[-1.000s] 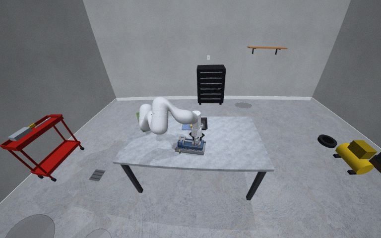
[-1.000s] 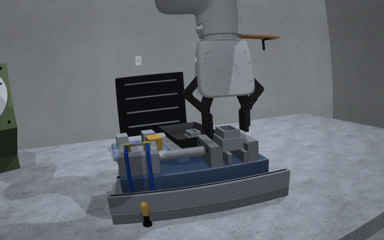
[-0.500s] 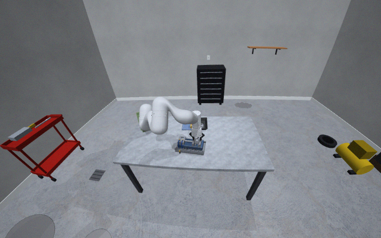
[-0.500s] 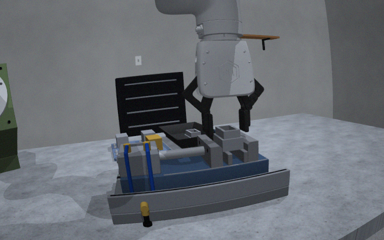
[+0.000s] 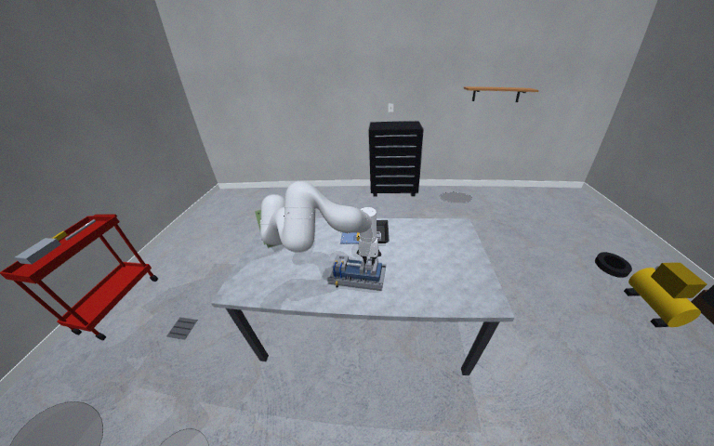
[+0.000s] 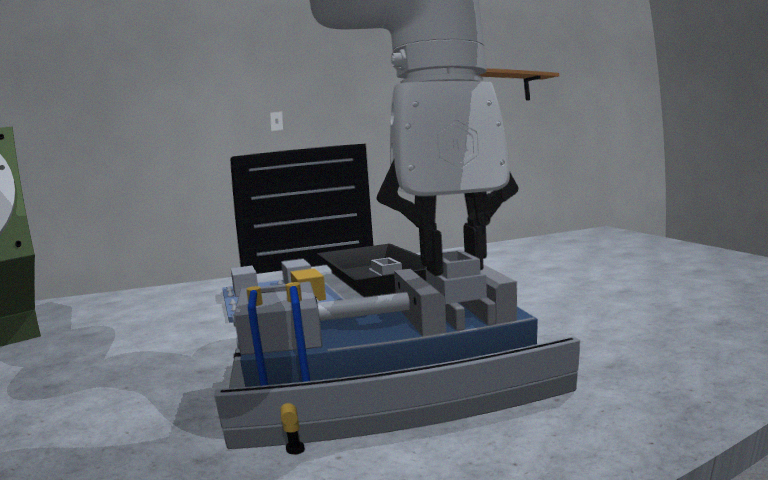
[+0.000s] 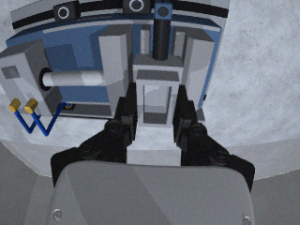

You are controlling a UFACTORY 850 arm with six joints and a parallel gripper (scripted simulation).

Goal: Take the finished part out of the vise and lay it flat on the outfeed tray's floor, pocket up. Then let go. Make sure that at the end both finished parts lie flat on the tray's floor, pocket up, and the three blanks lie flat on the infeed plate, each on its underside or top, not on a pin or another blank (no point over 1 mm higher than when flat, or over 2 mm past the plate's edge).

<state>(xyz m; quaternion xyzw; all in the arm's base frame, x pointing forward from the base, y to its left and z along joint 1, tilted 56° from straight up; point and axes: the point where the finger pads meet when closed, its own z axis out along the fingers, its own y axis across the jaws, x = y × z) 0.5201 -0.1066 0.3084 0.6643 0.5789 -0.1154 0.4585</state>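
While the white arm (image 5: 310, 216) reaches down over the table (image 5: 437, 273), its gripper (image 6: 453, 249) is clamped on the finished part (image 6: 461, 263), one black finger (image 6: 430, 243) pressed against each side of the small grey block. That part sits directly between the fingertips, seated in the vise (image 6: 453, 294), its square pocket facing up toward the gripper body (the wrist view shows the pads (image 7: 126, 115) hugging both flanks). Below the gripper lies the vise's blue base (image 6: 396, 345), with a grey front panel (image 6: 396, 390) nearer the exterior camera. Behind the gripper, just beyond the vise, the dark outfeed tray (image 6: 351, 263) rests on the table with another small hollow block (image 6: 386, 264) inside it. Off to the gripper's side, at the vise's far end, stand two blue hoses (image 6: 256, 333), and a yellow block (image 6: 308, 283) lies on the blue infeed plate behind the vise.
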